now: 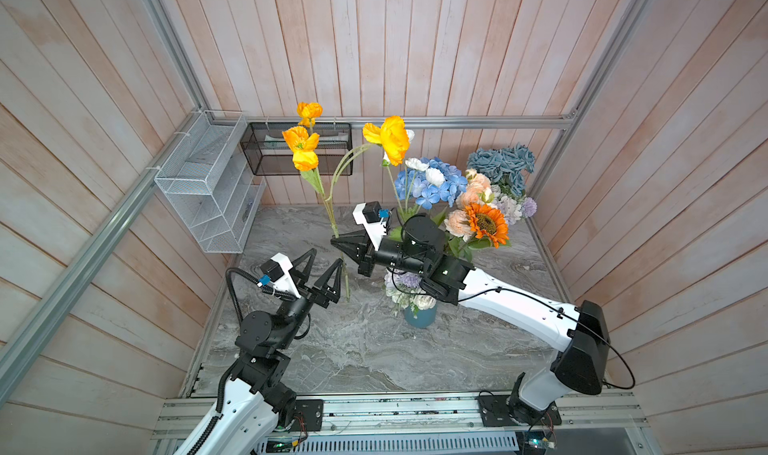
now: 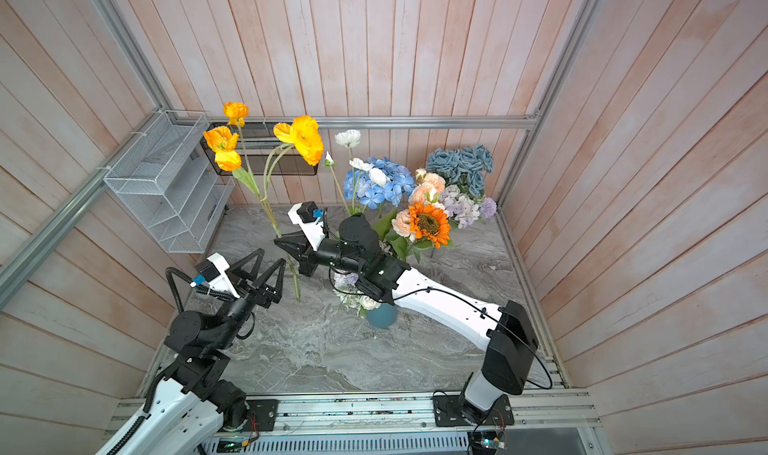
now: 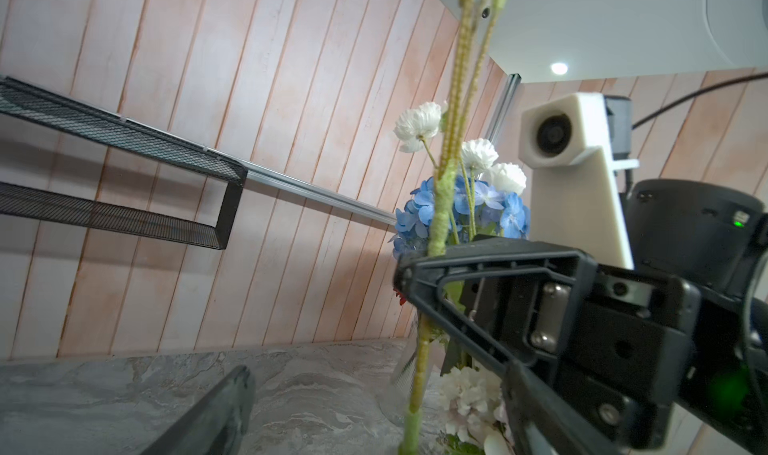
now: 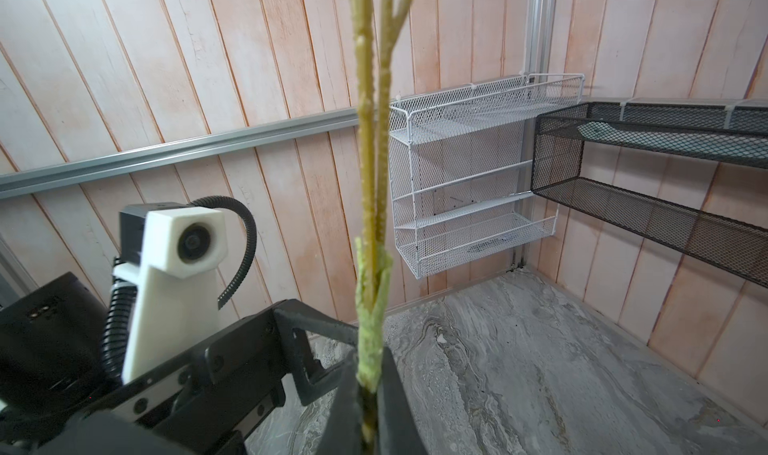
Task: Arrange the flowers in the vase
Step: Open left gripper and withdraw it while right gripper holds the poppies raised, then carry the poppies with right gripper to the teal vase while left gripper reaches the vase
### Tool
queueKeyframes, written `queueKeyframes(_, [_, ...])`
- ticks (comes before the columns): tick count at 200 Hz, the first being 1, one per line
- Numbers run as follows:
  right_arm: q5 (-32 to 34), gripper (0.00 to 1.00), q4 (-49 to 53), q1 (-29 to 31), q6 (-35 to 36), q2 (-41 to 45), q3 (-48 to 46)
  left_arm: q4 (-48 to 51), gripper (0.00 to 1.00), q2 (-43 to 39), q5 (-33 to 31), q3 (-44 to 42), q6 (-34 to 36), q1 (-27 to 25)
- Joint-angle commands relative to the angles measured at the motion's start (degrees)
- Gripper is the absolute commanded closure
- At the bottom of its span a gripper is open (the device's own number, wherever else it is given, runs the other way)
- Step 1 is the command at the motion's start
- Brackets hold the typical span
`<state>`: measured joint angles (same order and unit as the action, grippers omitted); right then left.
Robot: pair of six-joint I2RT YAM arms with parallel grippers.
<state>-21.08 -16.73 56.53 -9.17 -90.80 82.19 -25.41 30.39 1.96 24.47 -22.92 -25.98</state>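
We are clenching the right gripper (image 1: 336, 241) on the stem of the yellow poppy spray (image 1: 390, 140), roughly halfway down. The left gripper (image 1: 327, 257) is standing released and wide at its 7 o'clock, with one finger just beside the lower stem. The spray is standing upright over the counter (image 1: 332, 349), not in the blue vase (image 1: 420, 318), which is sitting at 4 o'clock from the grip, under the right forearm.

We are weighing these risks:
- **Pivoting:** the blooms are leaning out above a thin stem, so it may turn in the single pinch.
- **Snagging:** the open left finger may catch the stem as we carry it.
- **Tangling:** the path to the vase is passing close to the sunflower (image 1: 486, 223) and blue hydrangea (image 1: 428, 183), which could get knocked.
- **Missing the vase:** its mouth is already looking crowded, so the stem foot may miss it.
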Motion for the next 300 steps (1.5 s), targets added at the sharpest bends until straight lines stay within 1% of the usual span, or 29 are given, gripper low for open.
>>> queueKeyframes(1, [0.1, 1.00, 0.3, -0.3, 2.1, 5.1, 1.6, 3.1, 0.00, -1.2, -5.7, -2.8, -3.8, 0.7])
queueKeyframes(29, [-0.1, 1.00, 1.8, -0.3, 2.2, 10.5, 0.3, 4.2, 0.00, 0.6, -6.0, -5.0, -6.1, 1.1])
queueKeyframes(68, [-0.7, 1.00, 3.5, -0.4, 2.0, 19.5, -3.1, 0.3, 0.00, 7.4, 0.6, -7.9, -7.9, 1.0])
queueKeyframes(84, [0.0, 1.00, 5.1, -0.4, 2.5, 23.7, -5.5, -2.0, 0.00, 9.8, 2.1, -9.2, -8.3, -0.1])
queueKeyframes(100, [1.3, 1.00, 7.0, -0.4, 2.8, 28.2, -8.6, -2.0, 0.00, 12.0, 0.3, -9.0, -6.1, -4.1])
queueKeyframes(115, [2.7, 1.00, 8.1, -0.4, 2.8, 33.0, -12.2, -2.5, 0.00, 14.0, -3.3, -8.6, -3.0, -10.0])
queueKeyframes(127, [5.1, 1.00, 9.2, -0.4, 2.8, 36.6, -14.9, -3.9, 0.00, 15.7, -5.4, -8.6, -1.5, -14.1])
queueKeyframes(143, [10.2, 1.00, 12.4, -0.5, 2.9, 40.7, -17.3, -5.6, 0.00, 18.5, -6.5, -8.1, -0.3, -18.4])
queueKeyframes(177, [23.3, 1.00, 18.2, -0.5, 3.3, 48.2, -23.1, -8.3, 0.00, 26.0, -9.0, -5.3, 2.4, -26.8])
queueKeyframes(183, [25.1, 1.00, 18.8, -0.6, 3.5, 49.2, -24.1, -8.7, 0.00, 27.3, -9.4, -4.7, 2.8, -28.1])
queueKeyframes(189, [26.9, 1.00, 19.4, -0.7, 3.9, 50.2, -25.0, -9.3, 0.00, 28.4, -9.6, -4.1, 3.0, -28.2])
queueKeyframes(193, [28.3, 1.00, 19.7, -0.7, 4.0, 50.7, -25.6, -9.8, 0.00, 29.2, -9.6, -3.8, 3.1, -30.3])
queueKeyframes(201, [31.3, 1.00, 20.1, -0.8, 4.2, 51.7, -26.8, -11.1, 0.00, 30.5, -9.2, -3.2, 3.0, -31.3])
queueKeyframes(232, [38.9, 1.00, 20.0, -1.4, 6.6, 54.0, -30.3, -14.4, 0.00, 34.9, -6.5, 0.7, 2.3, -32.3])
queueKeyframes(261, [43.8, 1.00, 17.7, -2.5, 9.7, 55.3, -32.4, -17.9, 0.00, 36.7, -5.4, 3.9, 2.4, -32.3])
queueKeyframes(279, [44.1, 1.00, 13.5, -3.9, 11.0, 56.3, -35.4, -19.1, 0.00, 37.7, -5.5, 6.1, 3.5, -32.3])
queueKeyframes(300, [39.7, 1.00, 8.0, -6.7, 10.9, 56.9, -38.3, -19.8, 0.00, 38.8, -6.9, 8.0, 4.8, -32.1])
